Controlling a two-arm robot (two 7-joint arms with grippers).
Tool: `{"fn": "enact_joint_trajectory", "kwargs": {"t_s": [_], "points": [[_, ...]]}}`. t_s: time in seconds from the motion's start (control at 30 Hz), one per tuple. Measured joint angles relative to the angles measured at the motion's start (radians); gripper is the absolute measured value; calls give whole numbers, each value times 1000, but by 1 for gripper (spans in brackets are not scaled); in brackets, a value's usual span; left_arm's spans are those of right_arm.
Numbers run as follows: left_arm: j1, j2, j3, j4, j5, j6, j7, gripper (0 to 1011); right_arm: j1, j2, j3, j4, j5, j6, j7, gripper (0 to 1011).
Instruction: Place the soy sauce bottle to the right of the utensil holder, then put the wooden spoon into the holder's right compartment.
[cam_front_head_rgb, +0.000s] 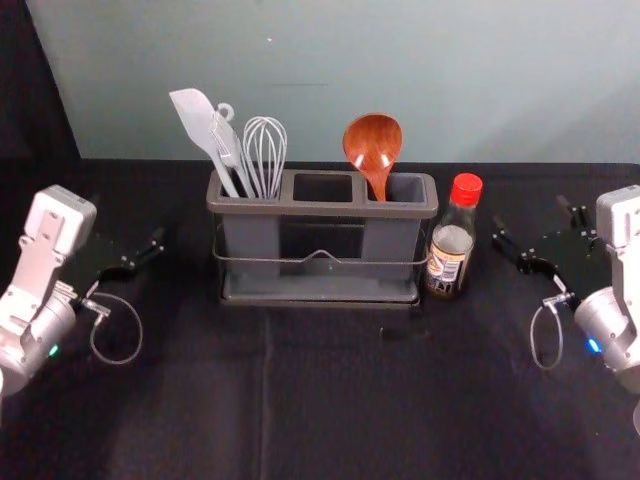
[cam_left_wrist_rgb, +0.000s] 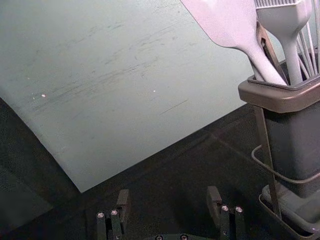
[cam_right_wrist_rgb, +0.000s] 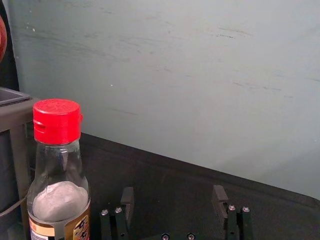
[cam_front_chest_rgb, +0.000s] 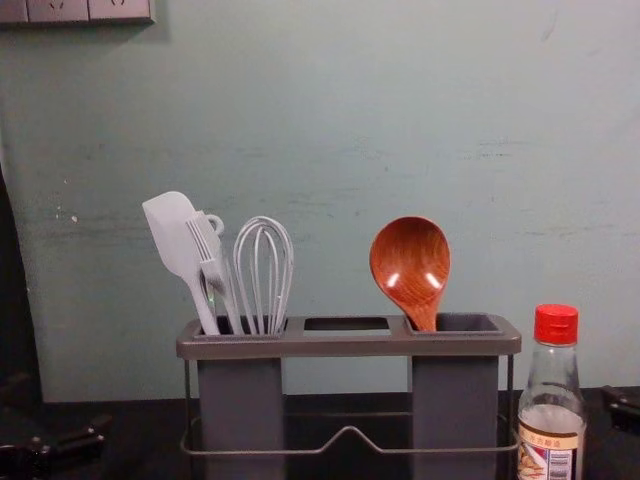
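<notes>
Soy sauce bottle (cam_front_head_rgb: 450, 258) stands between utensil holder (cam_front_head_rgb: 322, 209) and right hand (cam_front_head_rgb: 530, 215)

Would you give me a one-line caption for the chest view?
A wooden spoon and pale utensils stand in a holder, a soy sauce bottle to its right.

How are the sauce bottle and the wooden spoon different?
The bottle is clear with a red cap and a label; the spoon is shiny reddish-brown wood.
The bottle stands on the table, beside the holder; the spoon is inside the holder's right compartment.
The bottle stands upright, while the spoon leans a little, round end up.
Both are at the holder's right side.
</notes>
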Motion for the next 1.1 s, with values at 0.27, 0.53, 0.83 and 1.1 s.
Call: {"fn": "enact_joint_trajectory", "kwargs": {"t_s": [0.27,0.53,0.83,1.1], "points": [[0,0,0,0,0,0,0,1000,0,1,1,-1,2,0,0,1002],[0,0,0,0,0,0,0,1000,0,1,1,-2,3,0,-1,1003],[0,0,0,0,0,0,0,1000,0,1,1,-3,4,0,-1,1003],[0,0,0,0,0,0,0,1000,0,2,1,-3,4,0,-2,1003]]}}
